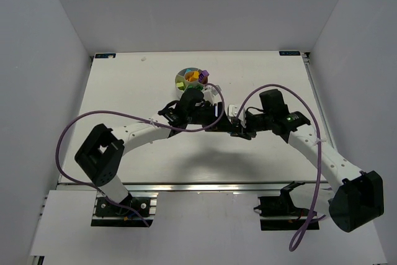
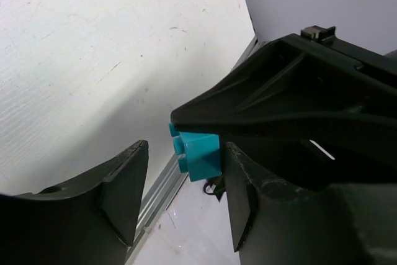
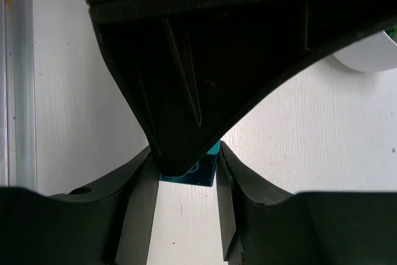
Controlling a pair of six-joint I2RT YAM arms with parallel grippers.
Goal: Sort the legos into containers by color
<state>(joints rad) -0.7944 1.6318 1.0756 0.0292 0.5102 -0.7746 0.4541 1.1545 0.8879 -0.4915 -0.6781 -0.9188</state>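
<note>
A cyan brick (image 3: 206,177) sits pinched between the fingers of my right gripper (image 3: 186,167), above the table. It also shows in the left wrist view (image 2: 200,153), held up between the spread fingers of my left gripper (image 2: 185,169), close against that gripper's right finger (image 2: 240,197). The left finger stands well apart from it. In the top view the two grippers, left (image 1: 213,115) and right (image 1: 238,126), meet tip to tip at mid-table and hide the brick. The round white bowl (image 1: 180,79) behind them holds yellow, purple and green bricks.
The bowl's white rim (image 3: 372,54) shows at the right wrist view's upper right. An aluminium rail (image 2: 155,184) marks the table edge. Purple cables loop over both arms. White walls enclose the table on three sides.
</note>
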